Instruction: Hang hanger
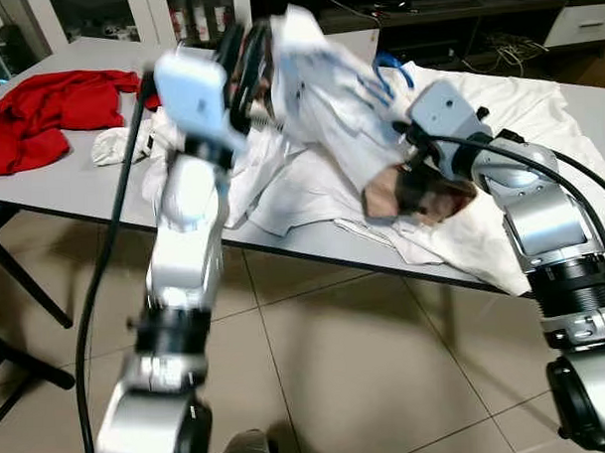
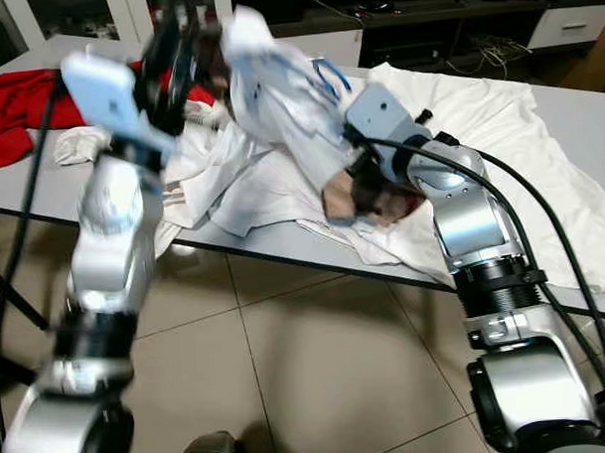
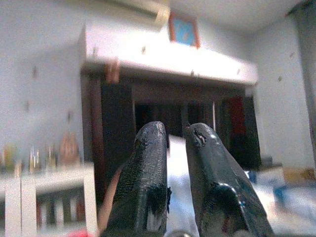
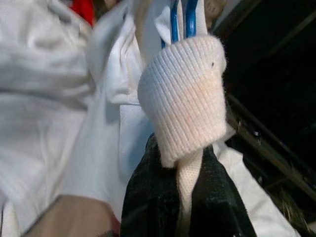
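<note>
A white garment [image 1: 319,117] is lifted off the grey table [image 1: 73,190], with the blue hanger [image 1: 391,69] showing at its top; the blue bars [image 4: 180,19] also show in the right wrist view. My left gripper [image 1: 249,69] is raised high at the garment's upper edge, its fingers [image 3: 148,163] almost together, apparently pinching the cloth; this part is blurred. My right gripper [image 4: 190,163] is shut on the garment's ribbed white cuff [image 4: 182,94], well above the table. A tan patch of cloth [image 1: 391,194] hangs beside that gripper [image 1: 420,188].
A red garment [image 1: 50,111] lies at the table's left end, with a small white cloth [image 1: 116,144] beside it. A white sheet [image 1: 517,110] covers the table's right part. Dark cabinets stand behind. Black legs [image 1: 27,296] stand on the tiled floor at left.
</note>
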`<state>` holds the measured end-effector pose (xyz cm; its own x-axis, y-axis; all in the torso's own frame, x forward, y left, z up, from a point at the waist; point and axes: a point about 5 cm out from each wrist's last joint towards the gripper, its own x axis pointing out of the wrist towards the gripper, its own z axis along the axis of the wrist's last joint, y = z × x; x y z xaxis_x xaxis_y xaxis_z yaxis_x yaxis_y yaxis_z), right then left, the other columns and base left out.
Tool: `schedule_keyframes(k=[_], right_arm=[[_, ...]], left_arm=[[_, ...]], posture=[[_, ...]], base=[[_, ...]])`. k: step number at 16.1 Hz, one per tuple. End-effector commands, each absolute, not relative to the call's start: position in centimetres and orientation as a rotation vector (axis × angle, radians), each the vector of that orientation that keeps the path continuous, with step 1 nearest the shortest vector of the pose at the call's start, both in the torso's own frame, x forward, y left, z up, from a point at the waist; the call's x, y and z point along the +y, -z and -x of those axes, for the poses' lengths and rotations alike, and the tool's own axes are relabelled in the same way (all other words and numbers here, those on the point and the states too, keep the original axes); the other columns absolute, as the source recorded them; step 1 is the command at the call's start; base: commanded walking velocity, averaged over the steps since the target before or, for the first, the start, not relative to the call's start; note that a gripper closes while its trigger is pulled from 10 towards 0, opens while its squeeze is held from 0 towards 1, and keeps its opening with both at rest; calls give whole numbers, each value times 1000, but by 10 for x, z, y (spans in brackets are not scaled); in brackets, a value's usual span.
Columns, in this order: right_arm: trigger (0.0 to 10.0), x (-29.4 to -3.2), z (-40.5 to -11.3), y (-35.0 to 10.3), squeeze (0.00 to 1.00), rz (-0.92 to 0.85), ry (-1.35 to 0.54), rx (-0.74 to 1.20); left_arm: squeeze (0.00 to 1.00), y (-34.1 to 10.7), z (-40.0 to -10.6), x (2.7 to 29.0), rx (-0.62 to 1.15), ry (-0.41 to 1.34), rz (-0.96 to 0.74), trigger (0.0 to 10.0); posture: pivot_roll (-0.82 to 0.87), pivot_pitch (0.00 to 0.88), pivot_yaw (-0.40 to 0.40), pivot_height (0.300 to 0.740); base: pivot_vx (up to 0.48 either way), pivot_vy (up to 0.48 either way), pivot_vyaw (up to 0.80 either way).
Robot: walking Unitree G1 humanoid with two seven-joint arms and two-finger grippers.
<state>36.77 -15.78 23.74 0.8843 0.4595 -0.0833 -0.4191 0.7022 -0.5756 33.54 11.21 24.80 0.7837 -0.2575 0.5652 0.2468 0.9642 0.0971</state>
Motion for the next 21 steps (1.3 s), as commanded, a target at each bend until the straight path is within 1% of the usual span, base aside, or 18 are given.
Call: schedule_keyframes(k=[1, 3, 4, 5, 6, 7, 8, 9, 10, 13, 14, 16, 17, 18, 20, 21], right_arm=[[0, -160, -365, -245, 0, 597, -471, -121], [0, -160, -364, -244, 0, 512, -459, -142], [745, -159, -363, -245, 0, 438, -452, -162], [10000, -160, -362, -244, 0, 399, -440, -164], [10000, -161, -362, -241, 0, 365, -433, -159], [10000, -162, -363, -238, 0, 369, -431, -148], [5843, -162, -363, -236, 0, 371, -431, -139], [2118, -161, -363, -235, 0, 376, -442, -135], [0, -158, -361, -233, 0, 386, -472, -132], [0, -154, -358, -232, 0, 392, -505, -135], [0, -153, -356, -230, 0, 399, -523, -136], [0, -153, -354, -229, 0, 408, -538, -135], [0, -154, -350, -226, 0, 420, -553, -137], [0, -154, -347, -226, 0, 424, -564, -141], [0, -149, -342, -228, 0, 430, -596, -166], [0, -146, -341, -228, 0, 433, -610, -175]], left_arm=[[0, -247, -335, 111, -594, 266, 5, 10000], [0, -228, -332, 117, -516, 211, 66, 10000], [0, -221, -328, 119, -497, 196, 58, 10000], [0, -215, -325, 119, -479, 193, 55, 10000], [0, -209, -321, 118, -459, 196, 56, 10000], [0, -206, -320, 116, -450, 196, 54, 10000], [0, -205, -320, 114, -443, 197, 56, 10000], [0, -204, -320, 113, -438, 199, 57, 10000], [0, -207, -324, 111, -440, 207, 44, 10000], [0, -225, -341, 122, -466, 199, 2, 10000], [0, -235, -350, 130, -484, 174, -2, 10000], [0, -242, -356, 137, -496, 153, 7, 10000], [1000, -247, -361, 140, -495, 166, 64, 10000], [1000, -247, -363, 139, -494, 206, 108, 10000], [1000, -241, -359, 118, -473, 408, 156, 10000], [1000, -239, -358, 113, -463, 436, 160, 10000]], posture=[[174, 0, 8, 740], [175, 5, 8, 740], [177, 8, 7, 740], [177, 9, 8, 740], [179, 11, 8, 740], [179, 12, 9, 740], [181, 12, 9, 740], [182, 11, 8, 740], [182, 11, 8, 740], [184, 13, 6, 740], [177, 13, 5, 740], [177, 13, 5, 740], [165, 16, 7, 740], [162, 17, 7, 740], [152, 19, 8, 740], [152, 19, 8, 740]], base=[[0, 0, 0], [0, 0, 0], [0, 0, 0], [0, 0, 0], [0, 0, 0], [0, 0, 0], [0, 0, 0], [0, 0, 0], [0, 0, 0], [0, 0, 0], [0, 0, 0], [0, 0, 0], [0, 0, 0], [0, 0, 0], [0, 0, 0], [0, 0, 0]])
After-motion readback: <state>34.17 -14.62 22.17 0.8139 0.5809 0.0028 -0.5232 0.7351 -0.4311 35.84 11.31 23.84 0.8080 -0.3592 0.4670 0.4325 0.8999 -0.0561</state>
